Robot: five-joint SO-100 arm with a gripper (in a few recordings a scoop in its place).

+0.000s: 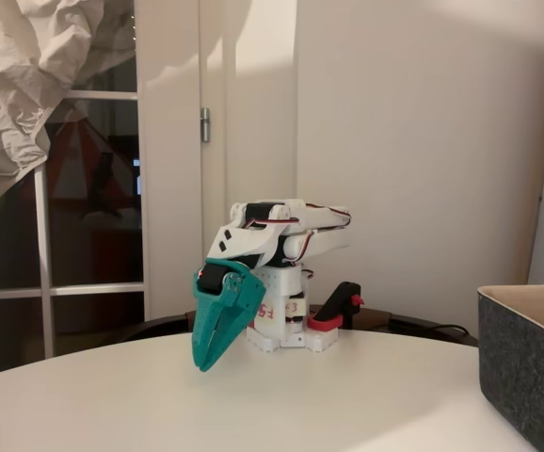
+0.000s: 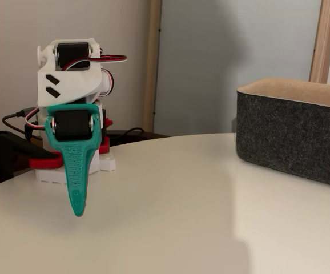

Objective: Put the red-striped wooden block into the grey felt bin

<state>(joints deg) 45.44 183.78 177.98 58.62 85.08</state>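
Observation:
My teal gripper (image 1: 201, 364) hangs folded down in front of the white arm base, its tip just above the white table, and its fingers lie together with nothing between them. From the other fixed view the gripper (image 2: 77, 212) shows edge-on as one thin teal blade pointing down. The grey felt bin (image 1: 528, 350) stands at the right edge of the table, well right of the gripper. In the other fixed view the grey felt bin (image 2: 293, 131) sits at the right, showing its pale beige inner rim. The red-striped wooden block is out of view.
The round white table (image 1: 281, 405) spreads in front of the arm. A black and red clamp (image 1: 336, 309) holds the base at the table's back edge, with a cable behind it. A wall and a glass door stand behind.

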